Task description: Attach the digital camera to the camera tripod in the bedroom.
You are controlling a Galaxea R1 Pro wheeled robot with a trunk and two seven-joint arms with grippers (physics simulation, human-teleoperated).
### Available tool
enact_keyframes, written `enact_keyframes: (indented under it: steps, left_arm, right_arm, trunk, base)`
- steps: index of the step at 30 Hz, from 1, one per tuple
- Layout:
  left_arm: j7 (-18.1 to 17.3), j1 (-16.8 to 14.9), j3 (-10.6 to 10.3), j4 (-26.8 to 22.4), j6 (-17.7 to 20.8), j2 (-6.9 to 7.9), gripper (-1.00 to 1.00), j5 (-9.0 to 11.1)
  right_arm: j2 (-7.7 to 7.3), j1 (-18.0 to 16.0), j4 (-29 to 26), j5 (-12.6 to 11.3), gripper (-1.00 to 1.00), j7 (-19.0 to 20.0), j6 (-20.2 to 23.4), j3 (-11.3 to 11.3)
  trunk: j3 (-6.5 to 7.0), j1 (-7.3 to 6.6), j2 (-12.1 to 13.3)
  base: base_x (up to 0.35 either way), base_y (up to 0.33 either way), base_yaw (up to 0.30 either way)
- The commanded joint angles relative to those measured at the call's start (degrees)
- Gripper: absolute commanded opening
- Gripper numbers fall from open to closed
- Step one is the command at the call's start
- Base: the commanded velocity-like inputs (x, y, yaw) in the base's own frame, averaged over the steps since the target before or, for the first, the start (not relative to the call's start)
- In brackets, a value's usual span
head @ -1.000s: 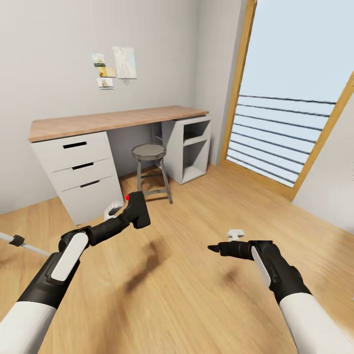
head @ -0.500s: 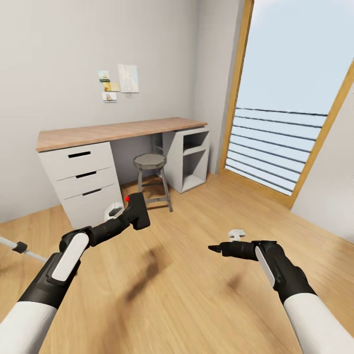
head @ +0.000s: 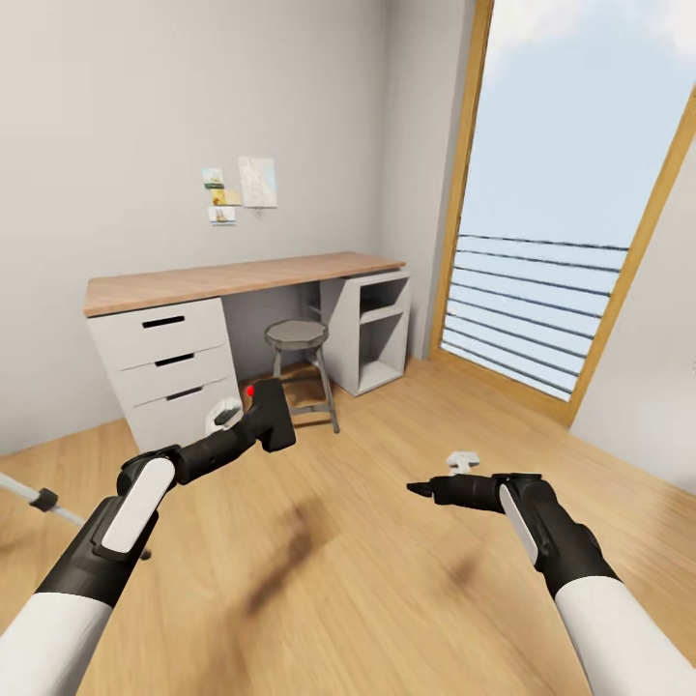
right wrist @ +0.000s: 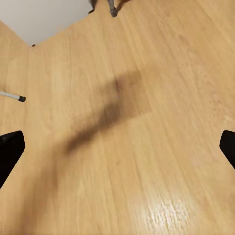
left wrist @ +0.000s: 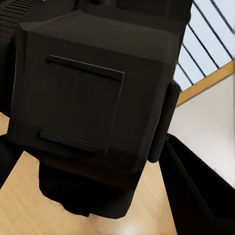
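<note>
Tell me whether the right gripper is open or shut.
Open. In the right wrist view the right gripper's fingertips sit far apart at opposite edges, with only bare wood floor between them.

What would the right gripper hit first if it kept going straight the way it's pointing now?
Probably nothing soon: the right gripper is open, empty and points left across bare wood floor. The tripod leg lies farther that way, though depth is unclear.

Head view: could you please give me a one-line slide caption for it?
Left gripper holds the camera above the wood floor, facing a desk and stool; right gripper open.
</note>
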Motion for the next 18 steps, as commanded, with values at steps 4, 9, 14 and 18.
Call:
enact_keyframes:
  steps: [4, 9, 14, 18]
  left_arm:
    - [-0.3, 0.0, 0.0, 0.0, 0.1, 0.03, -1.00, -0.1]
    - [-0.3, -0.1, 0.0, 0.0, 0.1, 0.03, -1.00, -0.1]
    - [-0.3, -0.1, 0.0, 0.0, 0.1, -0.04, -1.00, -0.1]
    - [-0.3, 0.0, 0.0, 0.0, 0.1, -0.31, -1.00, -0.1]
  right_arm:
    - [0.09, 0.0, 0.0, -0.3, 1.00, -0.1, 0.4, 0.0]
    - [0.22, 0.0, 0.0, -0.4, 1.00, 0.0, 0.4, 0.1]
    - [0.33, 0.0, 0.0, -0.4, 1.00, -0.1, 0.4, 0.1]
    - [0.34, 0.0, 0.0, -0.5, 1.00, -0.1, 0.3, 0.1]
  trunk:
    - [0.84, -0.11, 0.0]
    - [1.94, -0.24, 0.1]
    - [3.05, -0.37, 0.2]
    - [3.81, -1.05, 1.4]
  base:
    - [0.000, 0.000, 0.000]
    - [0.000, 0.000, 0.000]
    - [0.000, 0.000, 0.000]
    - [0.000, 0.000, 0.000]
